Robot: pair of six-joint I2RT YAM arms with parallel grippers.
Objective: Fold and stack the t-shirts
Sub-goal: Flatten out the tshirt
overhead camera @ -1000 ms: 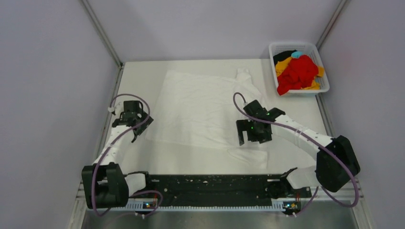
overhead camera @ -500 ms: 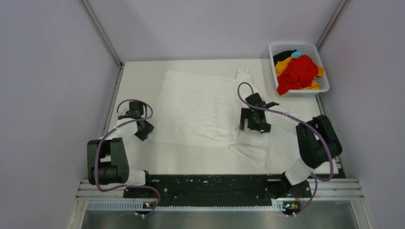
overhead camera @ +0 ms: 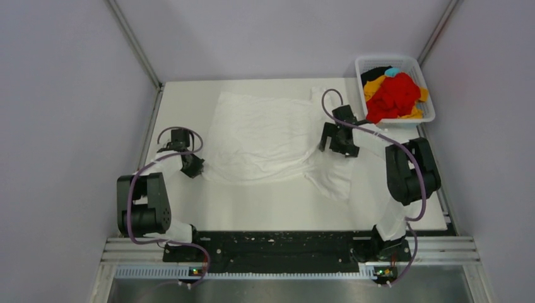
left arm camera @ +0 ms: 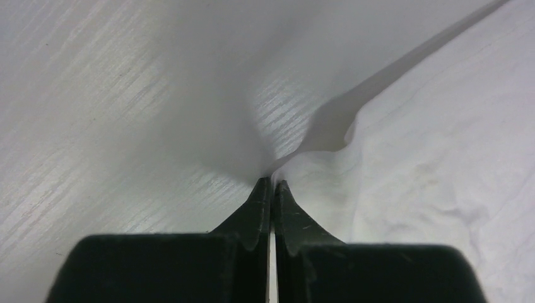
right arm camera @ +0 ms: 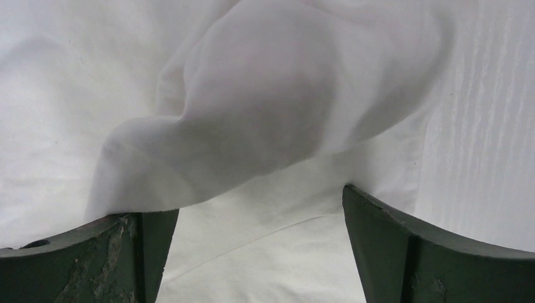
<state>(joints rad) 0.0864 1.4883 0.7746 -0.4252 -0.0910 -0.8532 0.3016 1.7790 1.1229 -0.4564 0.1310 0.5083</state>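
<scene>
A large white t-shirt (overhead camera: 265, 136) lies spread across the table's middle, rumpled at its near right corner. My left gripper (overhead camera: 194, 168) sits low at the shirt's near left edge. In the left wrist view the left gripper (left arm camera: 272, 184) is shut, with the white t-shirt (left arm camera: 441, 139) pinched at its tips. My right gripper (overhead camera: 337, 146) hovers over the shirt's right side. There the right gripper (right arm camera: 252, 202) stands open, a raised fold of the white t-shirt (right arm camera: 265, 107) draped just ahead of the fingers. Red (overhead camera: 394, 95), yellow-orange (overhead camera: 373, 85), black (overhead camera: 375, 71) and light blue (overhead camera: 392, 71) shirts are heaped in the basket.
A white mesh basket (overhead camera: 404, 58) stands at the back right corner, close behind the right arm. Grey walls close in the table on the left, back and right. Bare tabletop (overhead camera: 265, 208) runs between the shirt and the arm bases.
The left gripper has dropped to the shirt's near left edge and shut on it. The right arm has swung toward the back right, and the shirt's near right corner has shifted with it.
</scene>
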